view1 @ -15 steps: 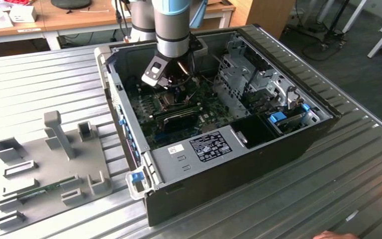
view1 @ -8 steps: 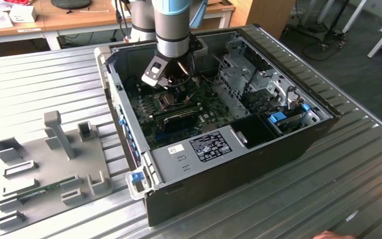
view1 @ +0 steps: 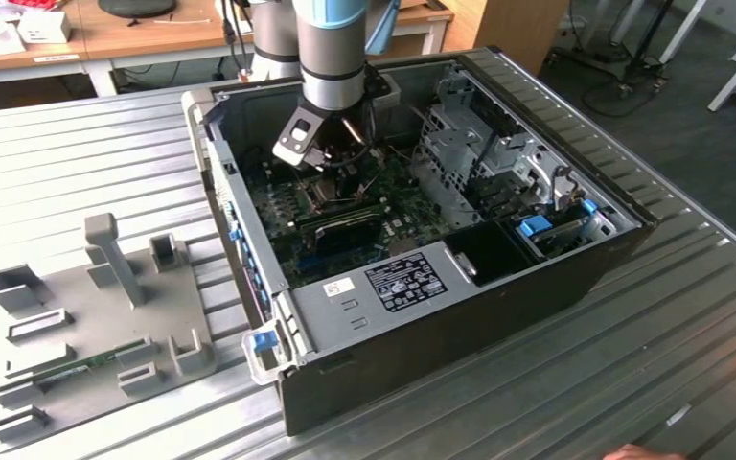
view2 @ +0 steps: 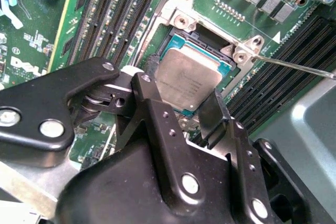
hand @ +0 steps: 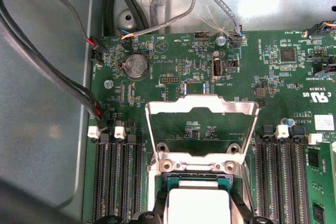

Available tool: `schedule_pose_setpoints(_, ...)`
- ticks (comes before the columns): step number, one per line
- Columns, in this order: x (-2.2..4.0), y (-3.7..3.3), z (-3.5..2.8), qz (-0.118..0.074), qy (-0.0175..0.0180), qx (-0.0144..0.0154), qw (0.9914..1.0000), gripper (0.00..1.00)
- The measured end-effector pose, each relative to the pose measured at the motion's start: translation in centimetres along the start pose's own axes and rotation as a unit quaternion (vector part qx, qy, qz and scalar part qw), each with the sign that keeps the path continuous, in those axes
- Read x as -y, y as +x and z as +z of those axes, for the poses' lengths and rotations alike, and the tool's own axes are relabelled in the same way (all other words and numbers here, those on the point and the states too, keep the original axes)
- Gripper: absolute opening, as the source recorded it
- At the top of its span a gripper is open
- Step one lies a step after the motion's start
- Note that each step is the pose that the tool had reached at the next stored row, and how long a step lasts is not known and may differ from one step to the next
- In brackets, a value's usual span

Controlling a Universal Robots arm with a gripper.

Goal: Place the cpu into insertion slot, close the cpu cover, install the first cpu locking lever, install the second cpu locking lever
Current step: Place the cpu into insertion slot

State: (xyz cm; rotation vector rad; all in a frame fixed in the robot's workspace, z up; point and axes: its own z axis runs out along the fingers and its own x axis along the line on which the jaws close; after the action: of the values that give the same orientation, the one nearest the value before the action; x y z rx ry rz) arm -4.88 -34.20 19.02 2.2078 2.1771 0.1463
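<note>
Fig.: grey-and-blue robot arm (view1: 330,57) reaches down into an open dark-grey computer case (view1: 471,316), which lies on its side mid-way across the ribbed grey metal surface (view1: 675,316). The black two-fingered claw (view1: 327,165) (view2: 184,87) (hand: 198,205) is closed on the small flat square silvery-beige metal cpu (view2: 189,77) (hand: 198,208), w/ one finger (view2: 212,116) on each of two opp. edges. The cpu sits at the small square dark insertion slot w/ silver metal rim (view2: 176,43) (hand: 191,178); whether it is fully seated cannot be told. In the first wrist view the thin square silver cpu cover (hand: 231,104) stands swung open from the slot's edge, and the green circuit board (hand: 236,66) shows through its cut-out centre. Long black memory strips (view2: 110,14) (hand: 113,182) flank the slot on both sides. A thin silver wire lever (view2: 294,65) juts out from the slot's corner bracket. A round silver coin cell (hand: 135,66) sits on the board beyond the cover. A flat grey fixture plate w/ upright blocks (view1: 100,316) lies on the surface beside the case, toward the exterior view's left.
</note>
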Motion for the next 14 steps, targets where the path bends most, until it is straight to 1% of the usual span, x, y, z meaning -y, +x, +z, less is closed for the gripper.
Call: schedule_pose_setpoints(14, 0.00, -0.01, -0.02, 0.007, -0.0001, 0.0004, 0.99997, 0.54)
